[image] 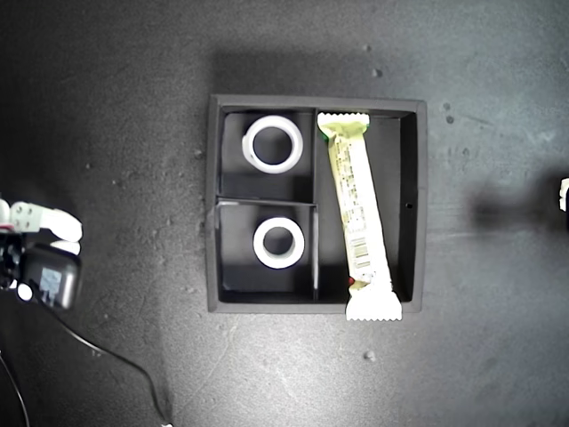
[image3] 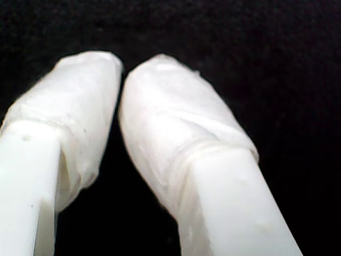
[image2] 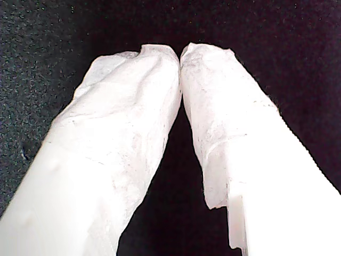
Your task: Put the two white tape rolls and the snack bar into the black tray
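Both white tape rolls already down flat in the black tray, one per small compartment: the first tape roll in the compartment toward the exterior view's top, the second tape roll in the one below it, each hole facing up and clear floor on all sides. Snack bar laid lengthwise in the long compartment, slightly askew, its upper crimped end tucked inside the far wall, its lower crimped end riding over the near wall and hanging out past the rim. Probably too long to lie fully flat there, hence the tilt; judged near enough done, though a nudge inward might seat it better.

First gripper with taped fingertips pressed together, nothing between them, only dark worktop beyond. Second gripper likewise closed to a hairline gap and empty.

An arm parked at the exterior view's left edge, well apart from the tray; a white sliver at the right edge, too little to identify. Plenty of bare worktop all round the tray, a cable trailing toward the lower left.
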Tool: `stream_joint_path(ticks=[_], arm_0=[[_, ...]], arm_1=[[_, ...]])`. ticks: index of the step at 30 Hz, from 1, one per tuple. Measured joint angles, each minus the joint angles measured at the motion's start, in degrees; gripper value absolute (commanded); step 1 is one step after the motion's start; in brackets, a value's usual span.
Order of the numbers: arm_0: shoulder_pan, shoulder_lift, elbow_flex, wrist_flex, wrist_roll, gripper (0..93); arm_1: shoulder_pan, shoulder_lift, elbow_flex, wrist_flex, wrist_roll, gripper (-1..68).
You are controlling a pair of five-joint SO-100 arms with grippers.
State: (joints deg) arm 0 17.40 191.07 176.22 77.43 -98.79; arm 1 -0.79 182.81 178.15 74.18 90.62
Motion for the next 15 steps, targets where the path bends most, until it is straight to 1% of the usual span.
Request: stream_joint_path(ticks=[4,5,6,8,12,15], arm_0=[[0.2,0.0,0.0,0.0,0.1,0.2],[0.2,0.0,0.0,0.2,0.5,0.2],[0.1,0.0,0.0,0.4,1.2,0.2],[0.0,0.0,0.0,0.4,2.5,0.2],[0.0,0.0,0.0,0.4,4.5,0.2],[0.0,0.0,0.0,0.4,6.9,0.2]], arm_1=[[-1.2,0.0,0.0,0.1,0.7,0.5],[-1.3,0.0,0.0,0.1,1.0,2.9],[-1.3,0.0,0.0,0.1,1.2,3.6],[-0.4,0.4,0.0,0.1,1.4,3.7],[3.7,0.7,0.0,1.0,-1.1,3.9],[3.8,0.7,0.0,1.0,-1.8,3.9]])
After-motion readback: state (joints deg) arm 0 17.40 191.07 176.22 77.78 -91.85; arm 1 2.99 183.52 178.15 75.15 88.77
